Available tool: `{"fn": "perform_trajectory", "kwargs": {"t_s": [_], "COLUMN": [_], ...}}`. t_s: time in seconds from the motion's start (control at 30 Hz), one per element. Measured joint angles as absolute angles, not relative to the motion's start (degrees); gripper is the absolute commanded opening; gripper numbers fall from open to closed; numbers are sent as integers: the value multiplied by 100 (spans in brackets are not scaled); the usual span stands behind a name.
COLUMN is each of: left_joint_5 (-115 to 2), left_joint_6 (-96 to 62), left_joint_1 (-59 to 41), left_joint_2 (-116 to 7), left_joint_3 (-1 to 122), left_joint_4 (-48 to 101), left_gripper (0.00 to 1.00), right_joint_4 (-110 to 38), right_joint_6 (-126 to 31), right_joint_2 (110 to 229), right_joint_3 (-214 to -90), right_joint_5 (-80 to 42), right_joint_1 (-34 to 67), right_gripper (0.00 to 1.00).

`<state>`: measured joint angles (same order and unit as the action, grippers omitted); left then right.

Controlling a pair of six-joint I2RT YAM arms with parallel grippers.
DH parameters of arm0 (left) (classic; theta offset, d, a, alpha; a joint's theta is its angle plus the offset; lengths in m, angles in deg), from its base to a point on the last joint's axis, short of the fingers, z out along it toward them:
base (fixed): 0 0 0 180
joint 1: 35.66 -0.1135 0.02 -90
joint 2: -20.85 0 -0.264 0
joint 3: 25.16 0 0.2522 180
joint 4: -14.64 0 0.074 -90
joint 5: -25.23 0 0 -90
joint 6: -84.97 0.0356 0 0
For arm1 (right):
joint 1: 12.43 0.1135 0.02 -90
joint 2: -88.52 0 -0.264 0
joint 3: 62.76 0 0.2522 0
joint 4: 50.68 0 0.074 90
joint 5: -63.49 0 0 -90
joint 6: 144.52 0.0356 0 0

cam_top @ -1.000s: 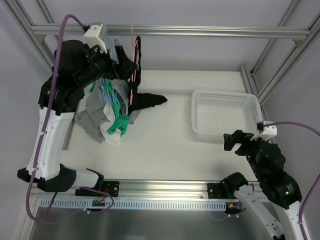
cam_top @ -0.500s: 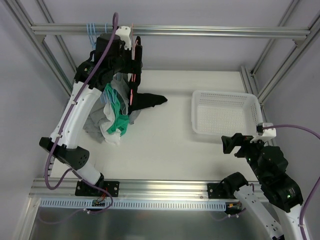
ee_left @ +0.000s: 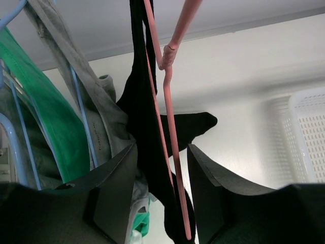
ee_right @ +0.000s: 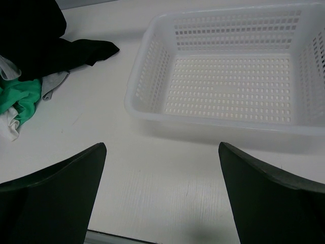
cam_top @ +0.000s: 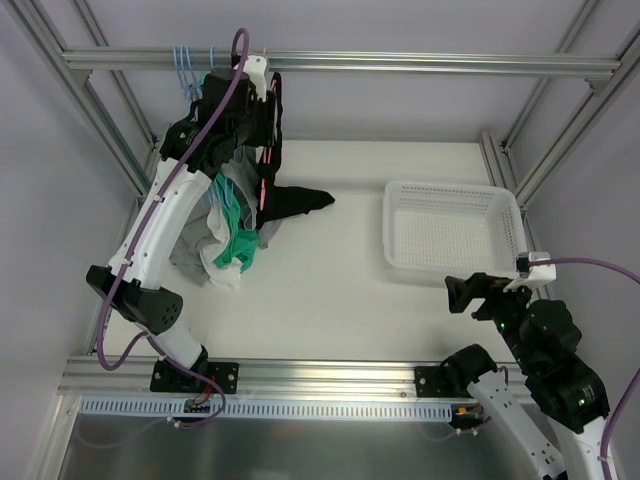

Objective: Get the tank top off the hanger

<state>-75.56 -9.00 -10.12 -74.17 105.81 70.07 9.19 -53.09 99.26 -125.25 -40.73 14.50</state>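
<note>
left jaws apart around black tank top (ee_left: 138,101) on pink hanger (ee_left: 168,51); right jaws wide apart

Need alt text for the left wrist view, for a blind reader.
The open left hand brackets a black tank top hanging on a pink hanger. Left of it, a green garment and a grey garment hang among blue hangers; a white basket sits far right.

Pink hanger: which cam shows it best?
Left wrist: the pink hanger runs close-up between the fingers of the open left pincer, with the black tank top draped on it. Top external shows only a thin pink sliver, far away. Right wrist doesn't show it.
</note>
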Motion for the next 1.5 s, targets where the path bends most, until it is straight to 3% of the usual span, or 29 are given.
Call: {"fn": "perform_trajectory", "kwargs": {"t_s": [0.1,0.23,0.37,0.43,0.53,0.67,1.5], "left_joint_5": [-7553,-7553,-7553,-7551,-7542,-7525,-7477], "left_joint_6": [-878,-856,-847,-849,-843,-849,-1359], "left_joint_1": [-1012,-1012,-1012,-1012,-1012,-1012,-839], "left_joint_2": [-7417,-7417,-7419,-7432,-7467,-7518,-7065], "left_joint_3": [10581,10581,10581,10581,10581,10583,10909], "left_joint_4": [6972,6948,6939,6935,6935,6935,6965], "left_gripper": [45,34,32,23,19,1,0], "right_joint_4": [954,1007,1013,1013,1022,1031,1020], "right_joint_6": [-5322,-5328,-5330,-5330,-5330,-5330,-5330], "right_joint_2": [9900,9878,9861,9856,9837,9826,9828], "right_joint_3": [-12525,-12525,-12525,-12525,-12525,-12525,-12525], "right_joint_5": [-4079,-4083,-4090,-4105,-4118,-4123,-4121], "right_joint_1": [1450,1450,1450,1450,1450,1450,1450], "right_gripper": [100,100,99,100,99,99,99]}}
